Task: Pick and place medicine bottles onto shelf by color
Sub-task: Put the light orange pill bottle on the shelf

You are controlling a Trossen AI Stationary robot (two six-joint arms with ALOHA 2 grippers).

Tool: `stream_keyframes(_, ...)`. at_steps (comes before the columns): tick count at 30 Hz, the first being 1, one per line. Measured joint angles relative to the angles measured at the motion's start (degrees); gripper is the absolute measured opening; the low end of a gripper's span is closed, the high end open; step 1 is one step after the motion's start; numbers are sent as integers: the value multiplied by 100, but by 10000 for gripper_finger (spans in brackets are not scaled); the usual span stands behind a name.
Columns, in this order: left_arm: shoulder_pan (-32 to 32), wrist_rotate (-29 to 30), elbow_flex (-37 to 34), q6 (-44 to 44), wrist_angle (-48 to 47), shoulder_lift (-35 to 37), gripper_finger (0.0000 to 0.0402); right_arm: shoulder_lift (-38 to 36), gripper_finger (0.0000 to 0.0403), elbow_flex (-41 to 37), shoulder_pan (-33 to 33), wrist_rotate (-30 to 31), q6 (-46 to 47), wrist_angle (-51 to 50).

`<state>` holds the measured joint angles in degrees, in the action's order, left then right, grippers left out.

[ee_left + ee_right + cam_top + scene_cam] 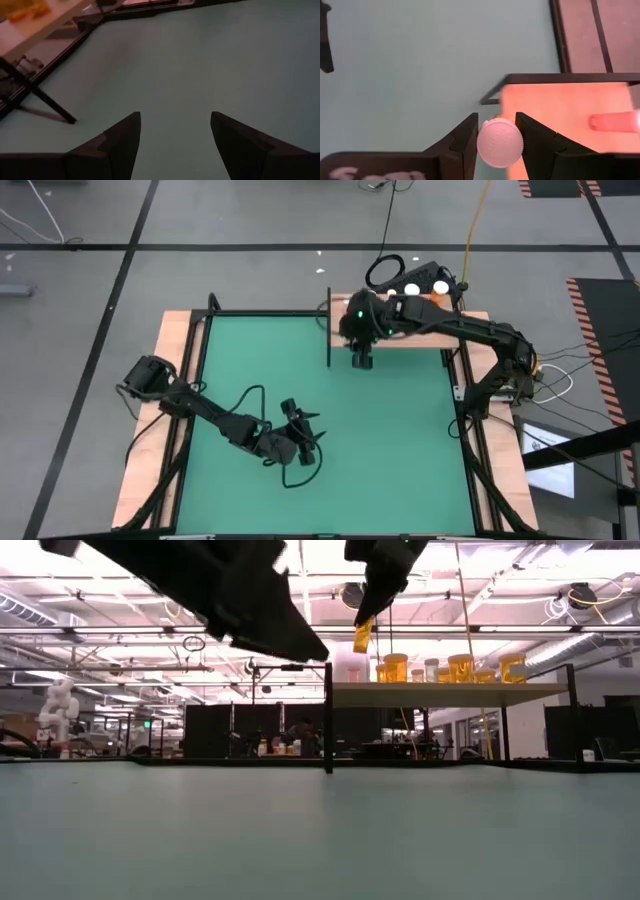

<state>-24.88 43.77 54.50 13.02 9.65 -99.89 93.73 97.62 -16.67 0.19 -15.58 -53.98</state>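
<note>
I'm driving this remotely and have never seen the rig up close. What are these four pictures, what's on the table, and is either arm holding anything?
You have two dark robot arms at a table covered by a green mat. One picture looks straight down from above, one looks level across the table top, and two come from cameras on the arms' wrists. The right gripper is up by the near corner of the shelf, a raised wooden board at the mat's far edge, and is shut on a bottle with a white cap, orange in the level view. Several more orange bottles already stand on the shelf. The left gripper hangs open over bare mat, holding nothing.
</note>
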Motion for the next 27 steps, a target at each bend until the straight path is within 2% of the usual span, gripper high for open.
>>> stream_keyframes(11, 471, -411, -4, 49, 353, -502, 243, 145, 116, -7, -994, -647, -434, 321)
stream_keyframes(21, 547, -797, -2, -531, 1021, -571, 243, 547, 116, -7, -1438, -651, -602, 538)
stream_keyframes(27, 455, -617, -7, -562, 353, -298, 243, 773, 116, 9, -1534, -941, -631, 581)
